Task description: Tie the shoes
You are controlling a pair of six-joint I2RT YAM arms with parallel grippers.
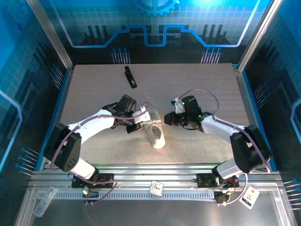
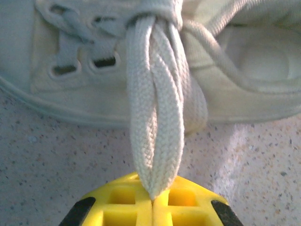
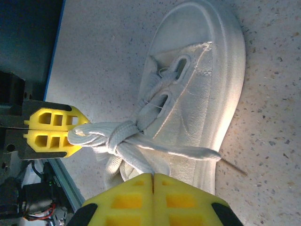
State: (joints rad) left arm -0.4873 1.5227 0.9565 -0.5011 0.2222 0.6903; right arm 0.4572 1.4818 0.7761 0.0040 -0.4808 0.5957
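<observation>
left gripper (image 2: 153,200) pinching lace (image 2: 155,117) | right gripper (image 3: 153,176) clamped, seemingly on lace too | tip: pull apart evenly, don't drag shoe (image 3: 202,70)

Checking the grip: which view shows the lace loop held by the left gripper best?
The left wrist view: the lace loop runs large mid-frame, its tip pinched in the shut left gripper. The right wrist view shows it smaller, sideways, running from the knot. In the top view it is too small to make out.
</observation>
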